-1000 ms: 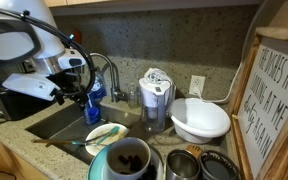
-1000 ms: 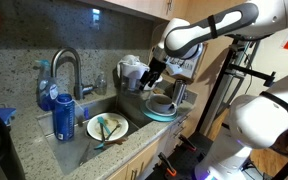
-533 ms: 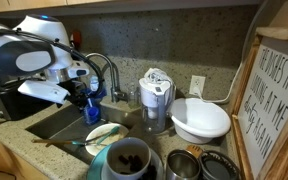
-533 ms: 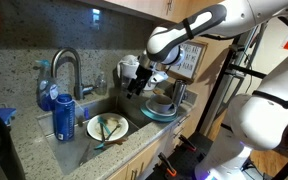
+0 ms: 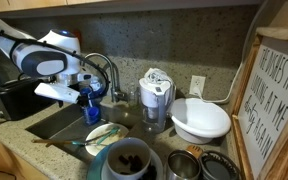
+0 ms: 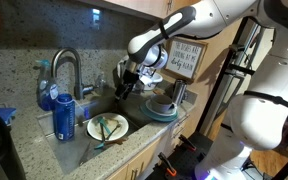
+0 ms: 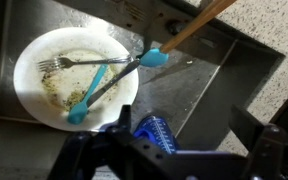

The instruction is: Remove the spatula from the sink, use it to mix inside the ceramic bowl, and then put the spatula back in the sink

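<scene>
Two dark fingers [image 7: 89, 152] frame the bottom of the wrist view, spread apart with nothing between them, so the hand [image 7: 174, 160] is empty and ready to take hold. In both exterior views it hangs above the sink [image 5: 52, 125], close to the curved tap [image 5: 108, 68], and has not yet reached the spatula [image 7: 184, 35]. That spatula lies slanted. Its teal head rests at the rim of a white plate [image 7: 34, 60] on the basin floor, and its wooden handle climbs over the sink's edge toward the speckled counter [image 7: 274, 40].

The step in hand, as I judge it, is the reach and grasp. To do it well, turn the wrist until the fingers straddle the handle squarely, across its diagonal line. Come down on the bare wood partway up, where there looks to be room beneath it. Keep off the head end, because a fork [image 7: 64, 63] and a second teal utensil [image 7: 84, 100] lie on the plate just beside it and could be dragged along. A blue container [image 7: 156, 133] shows right under the hand and wants clearing on the way down. Close firmly, since a round stick may roll, then lift along the handle's line. The ceramic bowl [image 5: 110, 168] stands just beside the sink.
</scene>
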You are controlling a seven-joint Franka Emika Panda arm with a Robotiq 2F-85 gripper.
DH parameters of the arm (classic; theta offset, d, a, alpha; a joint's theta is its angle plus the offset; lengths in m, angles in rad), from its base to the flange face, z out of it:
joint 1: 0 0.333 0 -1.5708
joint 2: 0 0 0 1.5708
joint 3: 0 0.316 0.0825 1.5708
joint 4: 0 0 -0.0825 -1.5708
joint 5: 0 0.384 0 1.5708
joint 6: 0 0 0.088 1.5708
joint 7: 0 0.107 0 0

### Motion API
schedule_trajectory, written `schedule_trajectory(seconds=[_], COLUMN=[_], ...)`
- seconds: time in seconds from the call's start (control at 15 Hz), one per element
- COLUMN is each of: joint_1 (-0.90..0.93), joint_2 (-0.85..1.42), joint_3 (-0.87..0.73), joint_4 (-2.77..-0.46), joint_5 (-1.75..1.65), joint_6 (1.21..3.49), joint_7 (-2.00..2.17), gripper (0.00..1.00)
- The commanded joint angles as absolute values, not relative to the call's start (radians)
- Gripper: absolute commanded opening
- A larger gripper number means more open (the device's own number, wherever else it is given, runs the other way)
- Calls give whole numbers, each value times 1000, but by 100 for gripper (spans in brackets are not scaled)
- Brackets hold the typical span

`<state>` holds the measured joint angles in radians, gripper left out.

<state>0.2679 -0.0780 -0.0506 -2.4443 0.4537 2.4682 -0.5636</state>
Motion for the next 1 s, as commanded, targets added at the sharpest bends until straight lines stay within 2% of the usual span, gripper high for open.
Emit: schedule_trajectory(seconds=[0.0, 0.93], joint_1=[227, 217], joint_2=[-77, -51], joint_3=[9, 74], joint_4=[-2422, -2396], joint_5=[504, 474], joint_6=[2481, 2449], joint_7=[-619, -449], gripper=[100, 100])
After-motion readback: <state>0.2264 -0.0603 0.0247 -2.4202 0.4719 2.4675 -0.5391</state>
